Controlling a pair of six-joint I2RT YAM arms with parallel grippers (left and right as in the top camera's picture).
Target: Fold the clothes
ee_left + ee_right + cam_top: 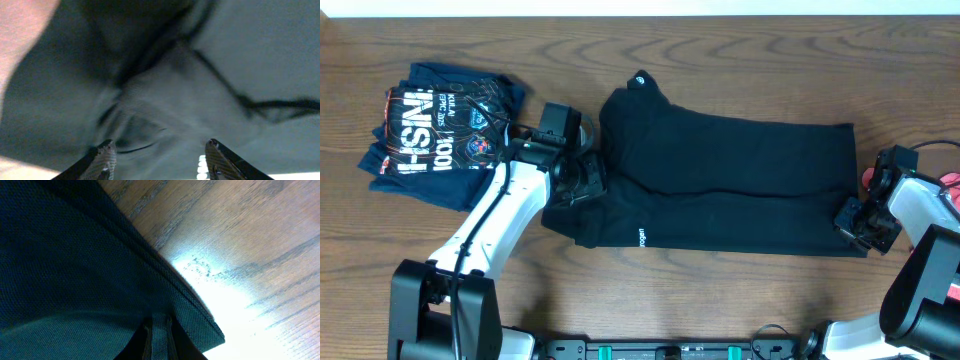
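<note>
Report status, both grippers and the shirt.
Left gripper open over left end of black T-shirt. Right gripper shut on its right corner. Navy printed shirt folded, lying apart. Nothing in the way.

surface: table (740, 60), dark brown wood, visible grain | far edge: white strip (720, 5)

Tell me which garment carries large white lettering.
The navy shirt on the far left; the black T-shirt in the middle shows only small white logos.
</note>
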